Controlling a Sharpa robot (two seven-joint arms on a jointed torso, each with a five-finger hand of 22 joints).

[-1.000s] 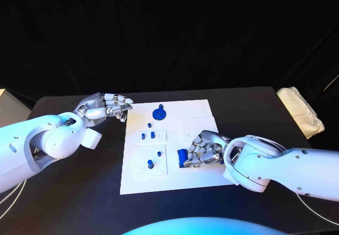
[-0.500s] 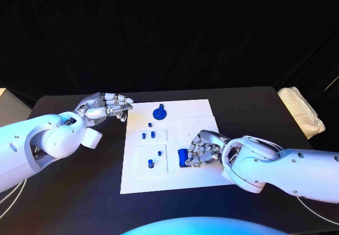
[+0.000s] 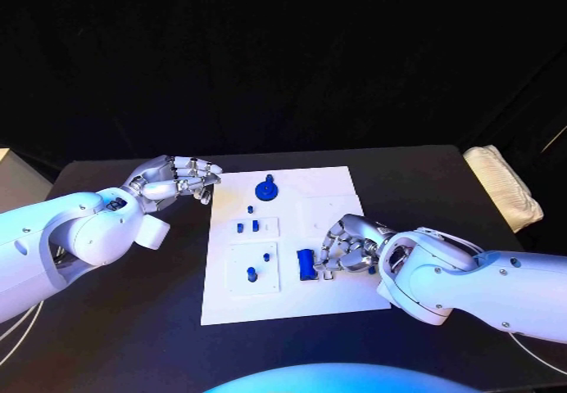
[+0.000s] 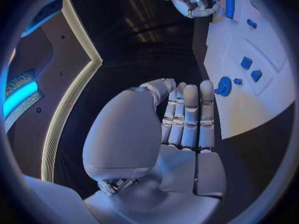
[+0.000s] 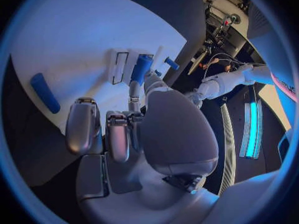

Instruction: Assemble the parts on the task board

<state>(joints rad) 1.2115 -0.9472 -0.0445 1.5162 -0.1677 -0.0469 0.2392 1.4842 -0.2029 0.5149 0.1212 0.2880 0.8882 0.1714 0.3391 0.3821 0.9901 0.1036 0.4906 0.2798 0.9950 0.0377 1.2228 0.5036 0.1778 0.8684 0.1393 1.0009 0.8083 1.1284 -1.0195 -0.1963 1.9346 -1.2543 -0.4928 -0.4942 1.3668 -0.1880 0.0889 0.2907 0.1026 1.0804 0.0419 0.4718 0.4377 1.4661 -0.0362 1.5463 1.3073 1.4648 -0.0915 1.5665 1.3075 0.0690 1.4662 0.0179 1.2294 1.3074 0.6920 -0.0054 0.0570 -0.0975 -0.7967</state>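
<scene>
Blue part (image 5: 141,68) beside right robot hand (image 3: 345,250)

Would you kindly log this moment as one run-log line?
left hand: off board, holds nothing | right hand: beside blue part at task board | assembly: unfinished

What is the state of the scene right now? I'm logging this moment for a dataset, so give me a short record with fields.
surface: black table
task board: white plate, mid-table
left hand: off the board's left edge, fingers curled, holding nothing
right hand: over the board's right side, at a blue part; not gripping it
round blue part: near the board's far edge
small blue parts: in the board's middle
</scene>
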